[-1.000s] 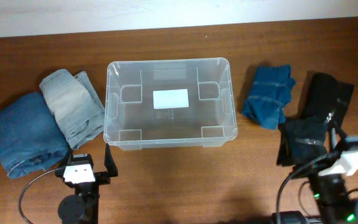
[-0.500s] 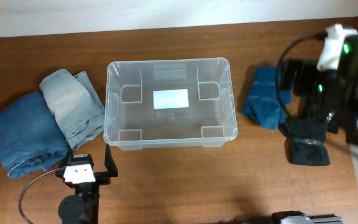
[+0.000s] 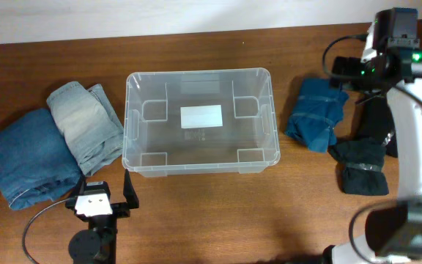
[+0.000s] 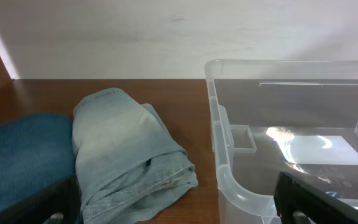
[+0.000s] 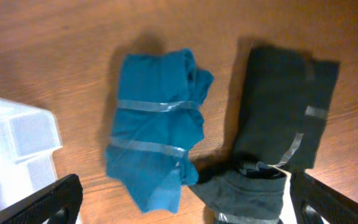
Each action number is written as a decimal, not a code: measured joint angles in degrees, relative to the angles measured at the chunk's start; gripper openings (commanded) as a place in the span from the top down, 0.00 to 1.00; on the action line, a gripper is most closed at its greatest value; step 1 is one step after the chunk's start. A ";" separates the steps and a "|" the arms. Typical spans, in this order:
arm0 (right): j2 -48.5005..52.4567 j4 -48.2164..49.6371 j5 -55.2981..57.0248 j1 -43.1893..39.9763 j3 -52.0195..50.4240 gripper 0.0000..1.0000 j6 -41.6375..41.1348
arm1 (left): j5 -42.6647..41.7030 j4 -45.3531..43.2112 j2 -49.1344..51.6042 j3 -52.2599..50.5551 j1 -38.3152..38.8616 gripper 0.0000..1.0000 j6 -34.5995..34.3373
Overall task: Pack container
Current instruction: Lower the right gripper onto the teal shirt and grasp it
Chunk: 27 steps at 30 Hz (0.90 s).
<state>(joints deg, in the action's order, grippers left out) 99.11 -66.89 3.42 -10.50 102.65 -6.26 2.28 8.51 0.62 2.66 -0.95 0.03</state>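
When viewed from overhead, puts the container at the middle of the wooden table, long sides running left to right, open top up, with a white label lying flat on its clear bottom. Places the light-blue folded jeans just beside its left wall, and the darker blue jeans touching those on the outer side. Sets a teal folded garment near the right wall but apart from it, with the black garments beyond, toward the right table edge; in the right wrist view, shows the lower black piece meeting the teal one at a corner. Finds the left gripper low at the near table edge, in front of the container's left front corner and facing the pale wall, fingers spread wide at the two bottom corners of the left wrist view, framing the light jeans and the container's rounded corner. Shows the right arm raised high and stretched along the right side toward the far edge, wrist turned so its camera looks straight down. Shows the right gripper above the teal and black cloth, fingers wide apart and touching neither.
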 measured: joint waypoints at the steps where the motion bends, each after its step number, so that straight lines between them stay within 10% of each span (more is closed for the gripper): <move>1: 1.31 0.28 -1.31 -1.31 0.00 0.01 0.04 | 0.00 0.00 0.00 0.00 0.00 0.01 0.00; 27: 16.96 3.15 -23.37 -13.03 -3.37 0.02 13.20 | 0.00 0.00 0.00 0.00 0.00 0.01 0.00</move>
<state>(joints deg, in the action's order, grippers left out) 116.07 -63.75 -19.94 -23.53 99.29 6.94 2.28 8.51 0.62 2.66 -0.95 0.03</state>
